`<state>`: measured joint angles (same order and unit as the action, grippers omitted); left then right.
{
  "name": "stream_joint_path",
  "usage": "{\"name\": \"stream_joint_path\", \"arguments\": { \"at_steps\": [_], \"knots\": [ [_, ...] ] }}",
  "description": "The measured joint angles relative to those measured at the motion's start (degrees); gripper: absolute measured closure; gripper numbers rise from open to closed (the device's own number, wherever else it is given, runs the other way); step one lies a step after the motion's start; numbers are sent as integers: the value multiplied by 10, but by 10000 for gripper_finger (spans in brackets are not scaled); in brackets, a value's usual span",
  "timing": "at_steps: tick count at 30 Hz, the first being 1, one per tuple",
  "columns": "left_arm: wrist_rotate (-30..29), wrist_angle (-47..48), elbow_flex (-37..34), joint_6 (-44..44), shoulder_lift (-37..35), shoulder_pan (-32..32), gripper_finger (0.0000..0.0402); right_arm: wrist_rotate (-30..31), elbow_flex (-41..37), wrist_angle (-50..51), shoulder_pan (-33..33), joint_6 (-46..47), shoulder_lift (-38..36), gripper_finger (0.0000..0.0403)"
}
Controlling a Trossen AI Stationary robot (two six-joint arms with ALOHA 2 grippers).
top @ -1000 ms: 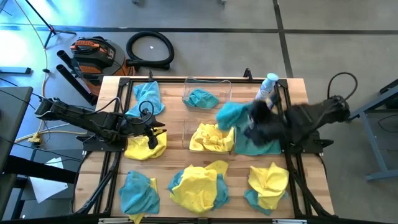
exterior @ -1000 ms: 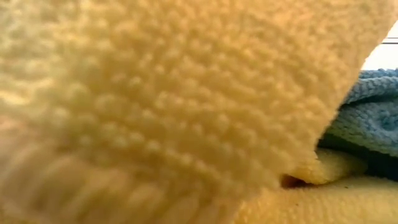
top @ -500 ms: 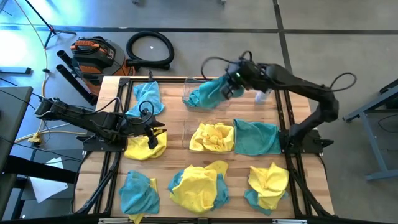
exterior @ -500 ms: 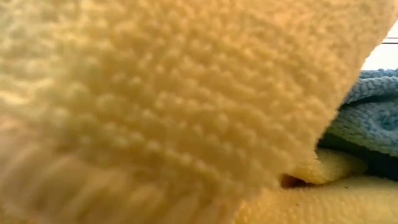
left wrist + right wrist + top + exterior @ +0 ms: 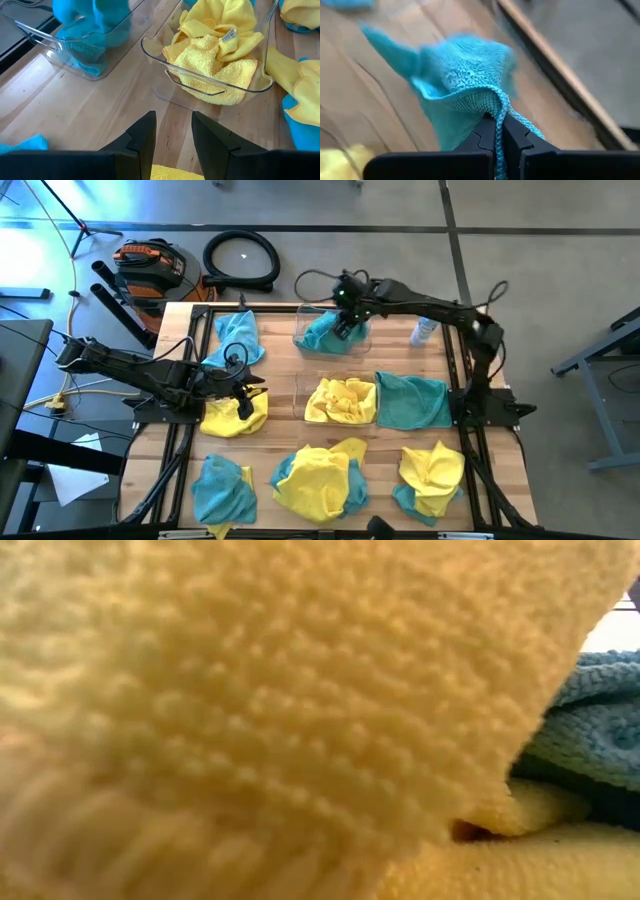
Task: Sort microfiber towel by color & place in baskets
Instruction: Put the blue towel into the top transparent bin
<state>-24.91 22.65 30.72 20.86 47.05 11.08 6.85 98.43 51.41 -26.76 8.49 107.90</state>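
Right gripper (image 5: 345,323), fingers pinched shut on a teal towel (image 5: 465,85), has swung from beside the yellow basket (image 5: 340,402) to over the far basket (image 5: 332,330); release should follow. Left gripper (image 5: 172,135) waits part-open, holding nothing

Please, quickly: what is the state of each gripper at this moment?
Left gripper: open, holding nothing, above a yellow towel.
Right gripper: shut on a teal towel, over the far basket.

Yellow towel (image 5: 260,710) against blue towel (image 5: 590,720)
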Motion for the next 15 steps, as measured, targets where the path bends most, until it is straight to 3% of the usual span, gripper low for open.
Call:
{"name": "stream_joint_path", "arguments": {
  "at_steps": [15],
  "knots": [
    [-14,0,0,-1,0,0,287,27,0,30,-14,-8,126,391]
  ]
}}
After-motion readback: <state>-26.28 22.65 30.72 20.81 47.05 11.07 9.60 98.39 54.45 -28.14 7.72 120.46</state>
